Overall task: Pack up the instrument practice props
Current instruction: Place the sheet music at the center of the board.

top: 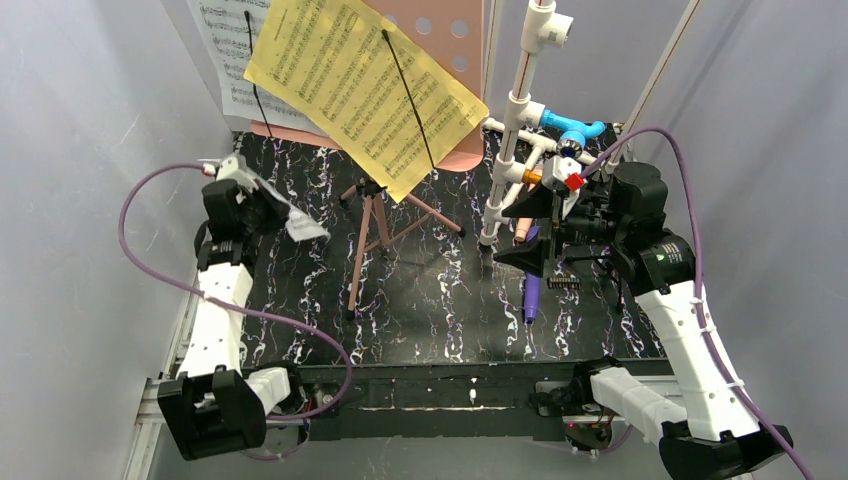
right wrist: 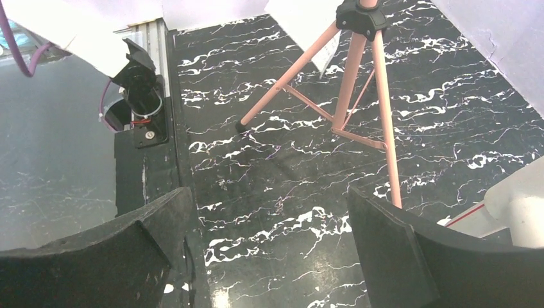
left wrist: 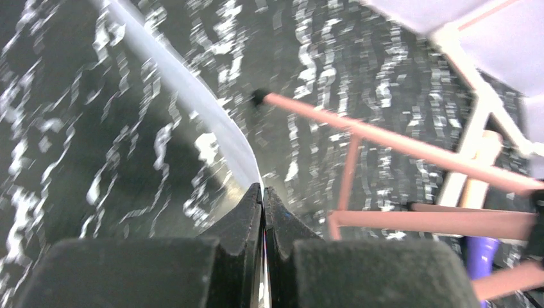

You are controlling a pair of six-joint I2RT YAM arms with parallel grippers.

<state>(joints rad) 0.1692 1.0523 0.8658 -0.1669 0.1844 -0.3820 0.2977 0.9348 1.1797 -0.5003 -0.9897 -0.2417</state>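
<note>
The pink perforated sheet-music holder (top: pixel 440 25) stands at the back on pink tripod legs (top: pixel 365 240). A yellow music page (top: pixel 365 90) and a white one (top: pixel 225 50) rest on it under black wire clips. My left gripper (top: pixel 268 203) is left of the legs, shut on a bent white sheet of paper (top: pixel 305 228). In the left wrist view that sheet (left wrist: pixel 212 122) runs edge-on out of the shut gripper (left wrist: pixel 263 189). My right gripper (top: pixel 525 232) hangs open above a purple recorder (top: pixel 531 290) and a beige recorder (top: pixel 522 240). In the right wrist view the gripper (right wrist: pixel 268 196) has only table between its fingers.
A white pipe frame (top: pixel 520 110) with blue (top: pixel 575 130) and orange fittings stands just behind the right gripper. Pale walls close in the black marbled table (top: pixel 430 320) on the left, right and back. The tripod legs (right wrist: pixel 349 96) spread across the table's middle.
</note>
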